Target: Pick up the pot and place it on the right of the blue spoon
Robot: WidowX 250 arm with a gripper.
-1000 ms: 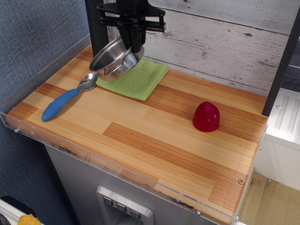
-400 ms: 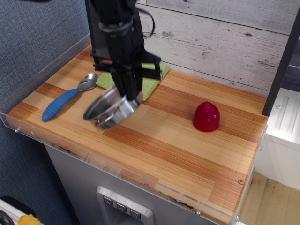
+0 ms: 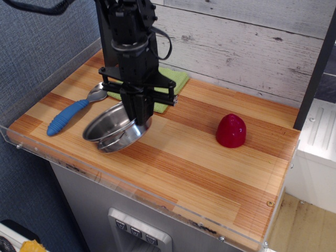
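The shiny steel pot [image 3: 110,131] is low over or on the wooden table, just right of the blue spoon [image 3: 73,111], slightly tilted. My gripper [image 3: 137,116] is shut on the pot's far right rim, coming down from above. The spoon lies at the left with its blue ribbed handle toward the front left and its silver bowl near the green cloth. I cannot tell whether the pot's base rests fully on the table.
A green cloth [image 3: 170,81] lies behind the arm near the back wall. A red dome [image 3: 231,130] stands at the right. A clear plastic lip [image 3: 79,167] runs along the table's front and right edges.
The gripper carried the pot from above the green cloth forward and down to the table surface right of the spoon. The pot is now less tilted.
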